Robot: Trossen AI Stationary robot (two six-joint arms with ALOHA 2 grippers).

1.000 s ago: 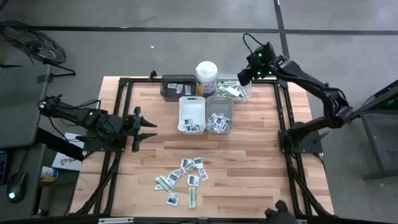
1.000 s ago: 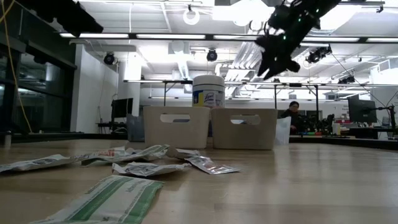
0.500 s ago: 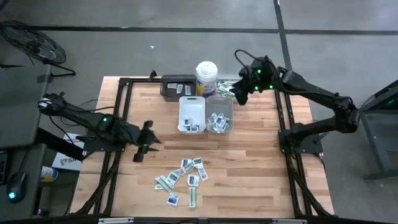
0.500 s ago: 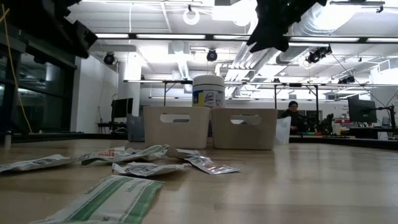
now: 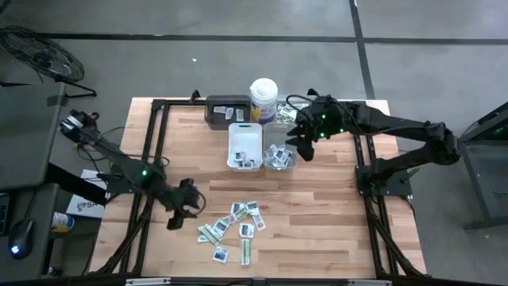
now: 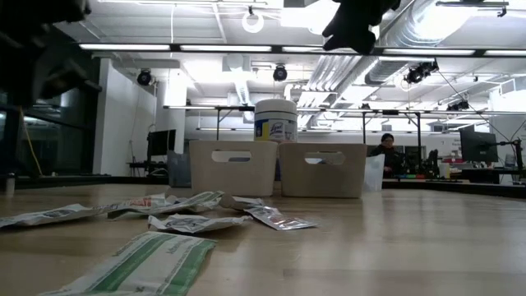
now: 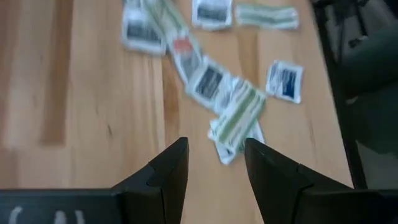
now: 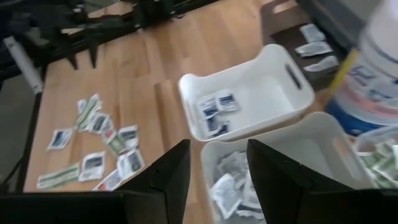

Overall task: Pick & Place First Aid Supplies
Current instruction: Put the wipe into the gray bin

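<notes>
Left gripper (image 5: 185, 208) has come down and toward the table's front; fingers apart, empty, now just short of the loose packets (image 5: 235, 228), which lie directly ahead of its tips. Likely next: a pick from that scatter.

Right gripper (image 5: 300, 143) has come forward from over the far trays; fingers apart, empty, hovering above the grey bin (image 5: 279, 146), white bin (image 5: 245, 145) beside it.
</notes>
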